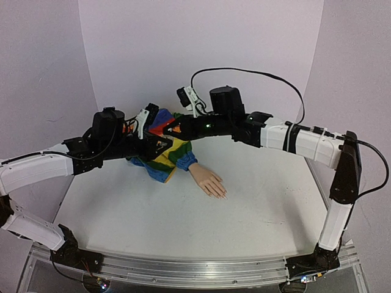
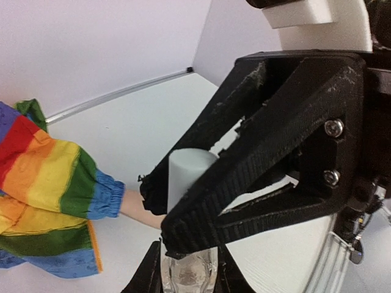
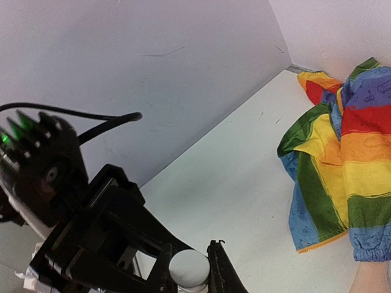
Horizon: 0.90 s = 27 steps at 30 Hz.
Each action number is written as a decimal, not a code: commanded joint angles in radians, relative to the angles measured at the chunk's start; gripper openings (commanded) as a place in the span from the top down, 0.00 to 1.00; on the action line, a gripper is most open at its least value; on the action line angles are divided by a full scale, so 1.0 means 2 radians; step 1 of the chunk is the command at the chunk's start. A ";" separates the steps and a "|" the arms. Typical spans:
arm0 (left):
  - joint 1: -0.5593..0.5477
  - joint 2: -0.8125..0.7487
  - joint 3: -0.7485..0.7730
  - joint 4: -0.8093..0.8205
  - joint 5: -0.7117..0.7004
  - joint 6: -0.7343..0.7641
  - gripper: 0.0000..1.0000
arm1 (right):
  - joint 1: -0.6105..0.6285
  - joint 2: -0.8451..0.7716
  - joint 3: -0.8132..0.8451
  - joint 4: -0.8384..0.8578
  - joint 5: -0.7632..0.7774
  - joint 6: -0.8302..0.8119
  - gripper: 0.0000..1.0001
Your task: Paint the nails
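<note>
The peach mannequin hand [image 1: 208, 182] lies on the table with its pale nails [image 1: 222, 195] pointing front right. Its rainbow-striped sleeve [image 1: 164, 154] bunches behind it. Both grippers meet above the sleeve. My left gripper [image 2: 189, 276] is shut on the small clear bottle [image 2: 188, 271] and holds it upright. My right gripper [image 3: 189, 267] is shut on the bottle's white cap [image 3: 189, 268], which also shows in the left wrist view [image 2: 185, 176]. In the top view the left gripper [image 1: 162, 145] and the right gripper [image 1: 173, 128] hide the bottle.
The sleeve shows at the left of the left wrist view [image 2: 49, 183] and at the right of the right wrist view [image 3: 342, 165]. White walls enclose the table [image 1: 256, 207] at the back and sides.
</note>
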<state>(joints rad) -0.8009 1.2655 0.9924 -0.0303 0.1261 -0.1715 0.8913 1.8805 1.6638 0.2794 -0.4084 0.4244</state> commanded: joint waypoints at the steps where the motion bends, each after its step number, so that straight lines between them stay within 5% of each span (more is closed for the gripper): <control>1: 0.012 -0.025 0.015 0.041 0.162 -0.045 1.00 | 0.006 -0.052 -0.028 0.032 -0.202 -0.056 0.97; 7: 0.013 -0.006 0.051 0.057 0.462 -0.079 1.00 | 0.006 -0.095 -0.078 0.037 -0.423 -0.087 0.96; 10: 0.011 -0.015 0.046 0.060 0.489 -0.089 1.00 | 0.006 -0.123 -0.109 0.037 -0.439 -0.096 0.99; 15: 0.010 -0.047 0.012 0.060 0.394 -0.079 1.00 | 0.007 -0.152 -0.130 0.037 -0.382 -0.098 0.95; 23: 0.006 -0.052 -0.012 0.060 0.159 -0.044 1.00 | 0.003 -0.180 -0.129 0.001 -0.075 -0.069 0.31; 27: -0.005 -0.053 -0.026 0.060 0.049 0.001 1.00 | -0.005 -0.183 -0.132 -0.003 -0.002 -0.042 0.20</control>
<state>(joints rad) -0.7959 1.1858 0.9550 0.0303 0.5224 -0.2703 0.8913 1.5635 1.3975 0.2771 -0.6422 0.2867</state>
